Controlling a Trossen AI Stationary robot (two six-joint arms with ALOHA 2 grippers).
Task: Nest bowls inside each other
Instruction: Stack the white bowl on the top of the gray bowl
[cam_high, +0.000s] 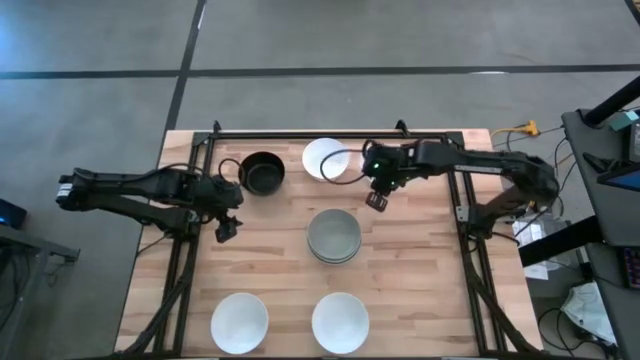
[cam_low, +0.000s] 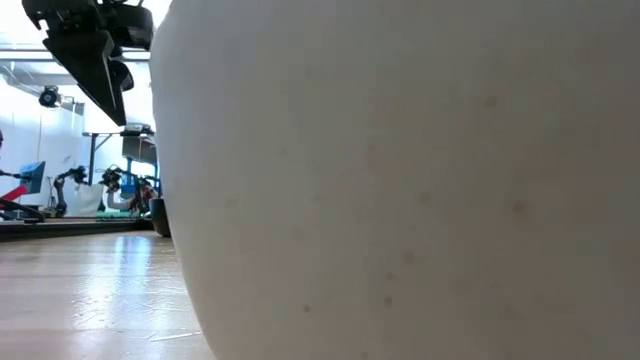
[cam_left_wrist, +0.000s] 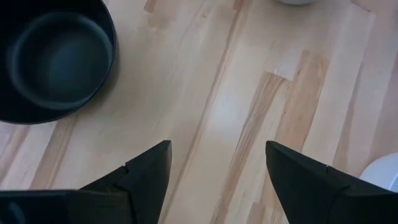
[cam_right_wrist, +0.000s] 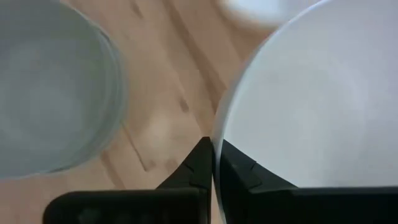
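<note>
In the high view a black bowl (cam_high: 262, 172) and a white bowl (cam_high: 322, 160) sit near the far edge. A nested stack of pale grey-green bowls (cam_high: 334, 236) rests at the table's middle. Two more white bowls (cam_high: 239, 322) (cam_high: 340, 322) stand by the near edge. My right gripper (cam_high: 376, 198) is beside the far white bowl (cam_right_wrist: 311, 106) and shut on another white bowl, with the grey-green stack (cam_right_wrist: 50, 87) close by. My left gripper (cam_high: 225, 228) (cam_left_wrist: 217, 174) hangs open over bare wood, near-left of the black bowl (cam_left_wrist: 53, 59). My right gripper pinches the white bowl's rim (cam_right_wrist: 214, 134) between its two fingers. One finger (cam_right_wrist: 242, 171) is inside the bowl and the other finger (cam_right_wrist: 194, 169) outside. The fingers come from above, pointing down. Whether the bowl is clear of the table I cannot tell.
The near white bowl (cam_low: 400, 180) fills almost all of the low view; a gripper (cam_low: 95, 55), likely my left one, shows above the wood at that view's upper left. Bare wood lies between the black bowl and the near-left white bowl (cam_left_wrist: 387, 177). Metal frame rails run along the table's sides.
</note>
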